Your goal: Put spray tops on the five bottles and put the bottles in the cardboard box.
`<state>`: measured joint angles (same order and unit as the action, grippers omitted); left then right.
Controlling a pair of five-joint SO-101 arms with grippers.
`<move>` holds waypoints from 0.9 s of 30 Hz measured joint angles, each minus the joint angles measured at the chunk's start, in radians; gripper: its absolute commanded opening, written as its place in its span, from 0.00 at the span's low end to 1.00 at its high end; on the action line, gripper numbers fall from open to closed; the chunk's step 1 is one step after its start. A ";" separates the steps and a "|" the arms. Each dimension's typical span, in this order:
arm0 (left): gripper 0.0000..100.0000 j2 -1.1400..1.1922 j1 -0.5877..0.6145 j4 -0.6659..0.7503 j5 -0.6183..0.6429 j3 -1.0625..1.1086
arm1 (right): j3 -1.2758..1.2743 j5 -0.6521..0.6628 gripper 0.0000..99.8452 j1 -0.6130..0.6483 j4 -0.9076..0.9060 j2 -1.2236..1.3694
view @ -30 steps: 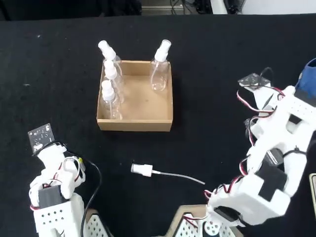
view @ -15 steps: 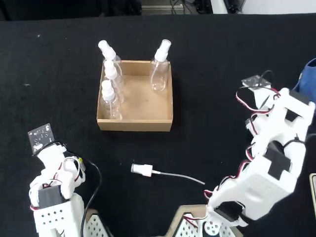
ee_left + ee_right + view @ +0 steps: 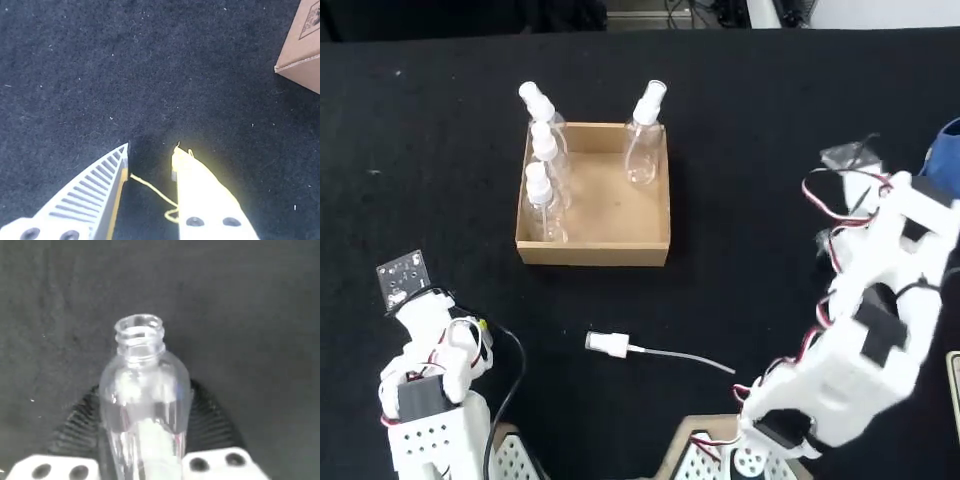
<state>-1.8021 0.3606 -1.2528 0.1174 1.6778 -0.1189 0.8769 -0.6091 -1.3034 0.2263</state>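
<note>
A clear bottle (image 3: 142, 385) with a bare threaded neck stands between the fingers of my right gripper (image 3: 142, 440), which is shut on its body. Seen from above, that gripper (image 3: 848, 168) hangs over the table's right side with the bottle (image 3: 844, 154) blurred at its tip. A loose spray top (image 3: 608, 344) with a long thin tube lies on the cloth in front of the cardboard box (image 3: 610, 246). Several capped bottles stand in the box: three along its left wall (image 3: 542, 188), one at the back right (image 3: 644, 135). My left gripper (image 3: 150, 150) is open above bare cloth at the near left (image 3: 404, 282).
A blue object (image 3: 946, 158) sits at the right edge beside the right arm. A corner of the cardboard box (image 3: 302, 55) shows in the left wrist view. Black cloth covers the whole table (image 3: 440, 150), with open room left of the box.
The right gripper has closed on the bottle. The left arm, spray top and box have stayed put.
</note>
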 measured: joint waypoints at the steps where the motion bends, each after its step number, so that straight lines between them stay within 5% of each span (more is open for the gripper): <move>1: 0.03 0.000 0.000 0.000 0.000 0.000 | 0.000 -0.028 0.01 0.000 -0.012 -0.046; 16: 0.03 0.000 0.000 0.000 0.000 0.000 | -0.106 -0.480 0.01 0.176 -0.075 -0.769; 27: 0.03 0.000 0.000 0.000 0.000 0.000 | -0.388 -0.743 0.01 0.537 0.072 -1.217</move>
<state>-1.8021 0.3606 -1.2528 0.1174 1.6778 -0.5071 0.1343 -0.0721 -1.2313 -0.9904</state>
